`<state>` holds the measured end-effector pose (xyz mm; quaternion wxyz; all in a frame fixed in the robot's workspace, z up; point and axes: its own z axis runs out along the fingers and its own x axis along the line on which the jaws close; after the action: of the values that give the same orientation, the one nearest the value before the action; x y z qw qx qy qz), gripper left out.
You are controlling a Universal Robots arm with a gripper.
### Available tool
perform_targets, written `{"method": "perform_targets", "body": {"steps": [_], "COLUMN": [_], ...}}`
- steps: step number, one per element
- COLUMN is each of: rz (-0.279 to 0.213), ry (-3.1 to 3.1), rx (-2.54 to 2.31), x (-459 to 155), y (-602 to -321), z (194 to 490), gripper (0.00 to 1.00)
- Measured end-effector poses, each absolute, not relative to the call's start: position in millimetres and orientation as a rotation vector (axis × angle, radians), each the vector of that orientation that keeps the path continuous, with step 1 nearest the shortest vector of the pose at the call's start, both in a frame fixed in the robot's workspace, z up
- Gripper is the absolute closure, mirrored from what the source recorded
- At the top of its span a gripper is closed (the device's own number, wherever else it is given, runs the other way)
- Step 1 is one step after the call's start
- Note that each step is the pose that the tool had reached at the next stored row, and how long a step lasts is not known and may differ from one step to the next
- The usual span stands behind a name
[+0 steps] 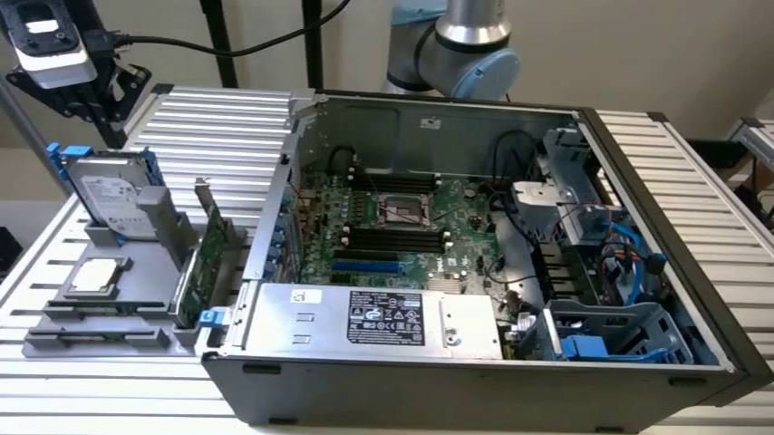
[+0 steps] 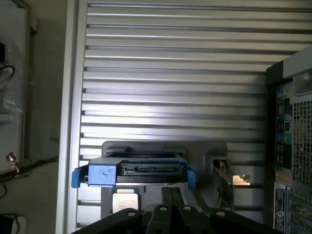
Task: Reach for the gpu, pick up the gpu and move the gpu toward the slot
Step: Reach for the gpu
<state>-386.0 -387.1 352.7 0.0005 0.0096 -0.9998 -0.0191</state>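
— Checking tool first: how is the gripper (image 2: pixel 172 194) held?
— Clenched, it seems. In the wrist view the fingers (image 2: pixel 167 197) are seen pressed together w/ nothing btwn them. Nothing is gripped, nothing is touched.
— And the gpu (image 1: pixel 216 249)?
— It is stood on its long edge in the grey holder (image 1: pixel 145 331), just beside the outer wall of the pc case (image 1: pixel 484 381). It is not yet lifted. The silver bracket end appears to be turned to the far side in the ext. view.
— Long axis?
— Approx. parallel to that case wall, i.e. run far-to-near in the ext. view.
— Which way from the tool?
— The tool is held high at the ext. view's upper left, well apart from the card. The card is found lower and toward the ext. view's right, on the case side. The hard drive (image 1: pixel 109 195) is placed more directly under the tool; the small chip (image 1: pixel 97 276) is laid flat nearer the camera.
— So the offset is sideways, toward the case?
— Judged so: sideways and below, w/ the drive nearer the tool than the card is. The blue slot (image 1: pixel 362 267), prob. the one meant, is set on the motherboard (image 1: pixel 400 227), further to that same side, inside the case.
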Motion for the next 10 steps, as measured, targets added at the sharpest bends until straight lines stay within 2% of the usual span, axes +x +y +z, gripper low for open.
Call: {"method": "perform_targets", "body": {"steps": [10], "rz": [-0.06], "ry": [-3.139], "rx": [0.03], "x": [-366], "y": [-420], "z": [353], "gripper": [0.89]}}
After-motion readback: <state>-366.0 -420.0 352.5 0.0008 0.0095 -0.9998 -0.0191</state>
